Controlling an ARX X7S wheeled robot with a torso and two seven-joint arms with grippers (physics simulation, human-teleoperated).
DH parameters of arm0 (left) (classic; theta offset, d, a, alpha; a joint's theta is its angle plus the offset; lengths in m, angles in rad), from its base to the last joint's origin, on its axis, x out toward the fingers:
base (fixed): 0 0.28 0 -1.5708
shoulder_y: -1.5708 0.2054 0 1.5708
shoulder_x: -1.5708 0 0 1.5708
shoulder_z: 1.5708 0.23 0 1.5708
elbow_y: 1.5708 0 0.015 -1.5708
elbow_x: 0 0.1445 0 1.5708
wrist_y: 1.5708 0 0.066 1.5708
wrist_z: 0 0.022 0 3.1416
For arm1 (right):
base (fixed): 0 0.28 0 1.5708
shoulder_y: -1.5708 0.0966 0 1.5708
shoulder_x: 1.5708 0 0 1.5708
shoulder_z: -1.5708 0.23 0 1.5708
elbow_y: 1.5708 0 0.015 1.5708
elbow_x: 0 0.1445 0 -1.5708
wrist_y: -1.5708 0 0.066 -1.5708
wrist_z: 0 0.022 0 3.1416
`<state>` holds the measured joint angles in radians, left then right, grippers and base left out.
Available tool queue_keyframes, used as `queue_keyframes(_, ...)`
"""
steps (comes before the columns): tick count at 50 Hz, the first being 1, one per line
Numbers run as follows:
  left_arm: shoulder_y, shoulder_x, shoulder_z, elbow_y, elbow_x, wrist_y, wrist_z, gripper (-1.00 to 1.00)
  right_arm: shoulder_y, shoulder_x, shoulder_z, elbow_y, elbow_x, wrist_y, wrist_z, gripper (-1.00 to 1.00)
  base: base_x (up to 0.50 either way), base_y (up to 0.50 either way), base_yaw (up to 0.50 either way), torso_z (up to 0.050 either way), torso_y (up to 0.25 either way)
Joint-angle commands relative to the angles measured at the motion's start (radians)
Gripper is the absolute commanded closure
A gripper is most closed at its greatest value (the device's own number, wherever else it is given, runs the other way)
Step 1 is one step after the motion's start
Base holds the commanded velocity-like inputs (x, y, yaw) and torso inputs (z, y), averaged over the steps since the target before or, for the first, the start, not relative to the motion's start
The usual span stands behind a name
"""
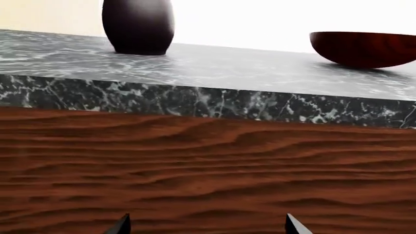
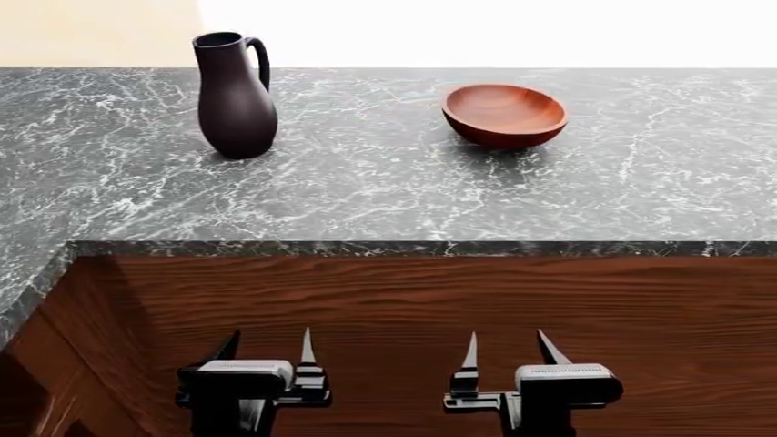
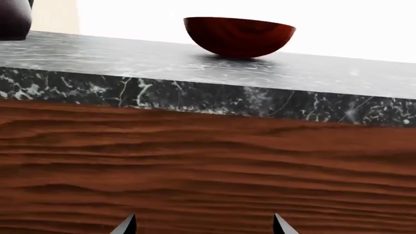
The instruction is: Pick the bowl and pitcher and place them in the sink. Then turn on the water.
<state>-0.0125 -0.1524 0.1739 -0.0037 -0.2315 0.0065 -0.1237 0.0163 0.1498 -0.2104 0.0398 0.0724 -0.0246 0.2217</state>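
The dark pitcher (image 2: pixel 236 96) stands upright on the marbled counter at the back left, its handle turned to the right. The reddish-brown wooden bowl (image 2: pixel 504 115) sits to its right. Both show again in the wrist views: pitcher (image 1: pixel 138 25), bowl (image 1: pixel 365 48), bowl (image 3: pixel 238 36), and a sliver of the pitcher (image 3: pixel 14 19). My left gripper (image 2: pixel 267 349) and right gripper (image 2: pixel 508 350) hang low in front of the wooden cabinet face, well below the counter edge, both open and empty. The sink and the water are out of view.
The black-and-white marbled counter (image 2: pixel 401 196) spans the view and turns a corner toward me at the left (image 2: pixel 31 287). Below its front edge is a reddish wood cabinet front (image 2: pixel 425 309). A bright wall lies behind the counter.
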Motion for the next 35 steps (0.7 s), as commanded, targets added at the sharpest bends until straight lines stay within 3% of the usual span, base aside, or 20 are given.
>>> queue_keyframes(1, -0.002, -0.01, 0.004, 0.018, -0.006, -0.011, -0.014, -1.0, -0.001, 0.009, 0.0, -0.016, 0.011, 0.011, 0.012, -1.0, 0.0, 0.5, 0.0, 0.05, 0.01)
queue_keyframes(4, 0.001, -0.025, -0.004, 0.08, -0.024, -0.063, -0.027, -1.0, -0.011, 0.017, 0.008, -0.074, 0.02, 0.061, 0.023, -1.0, 0.0, 0.17, 0.0, 0.017, 0.003)
queue_keyframes(12, -0.066, -0.19, -0.091, 0.599, -0.263, -0.555, -0.111, -1.0, -0.027, 0.12, 0.057, -0.637, 0.026, 0.557, 0.06, -1.0, 0.0, 0.0, 0.0, 0.0, 0.0)
queue_keyframes(18, -0.288, -0.286, -0.251, 0.86, -0.573, -0.971, -0.285, -1.0, 0.167, 0.18, 0.176, -1.053, 0.166, 1.11, 0.04, -1.0, 0.0, 0.0, 0.0, 0.0, 0.0)
queue_keyframes(20, -0.375, -0.311, -0.307, 0.894, -0.688, -1.069, -0.339, -1.0, 0.254, 0.25, 0.212, -1.087, 0.339, 1.197, 0.129, -1.0, 0.0, 0.0, 0.0, 0.0, 0.0)
queue_keyframes(21, -0.525, -0.368, -0.372, 0.887, -0.838, -1.215, -0.449, -1.0, 0.404, 0.378, 0.294, -1.087, 0.489, 1.303, 0.279, -1.0, 0.15, 0.0, 0.0, 0.0, 0.0)
queue_keyframes(23, -0.786, -0.427, -0.4, 0.834, -1.075, -1.345, -0.584, -1.0, 0.664, 0.42, 0.441, -1.074, 0.789, 1.504, 0.54, -1.0, 0.15, 0.0, 0.0, 0.0, 0.0)
queue_keyframes(27, -0.92, -0.463, -0.386, 0.786, -1.172, -1.399, -0.656, -1.0, 0.807, 0.457, 0.469, -0.999, 1.389, 1.566, 0.726, -1.0, 0.15, 0.0, 0.0, 0.0, 0.0)
queue_keyframes(35, -1.009, -0.487, -0.357, 0.76, -1.223, -1.419, -0.703, -1.0, 0.864, 0.508, 0.442, -0.965, 1.519, 1.52, 0.809, -1.0, 0.33, 0.0, 0.0, 0.0, 0.0)
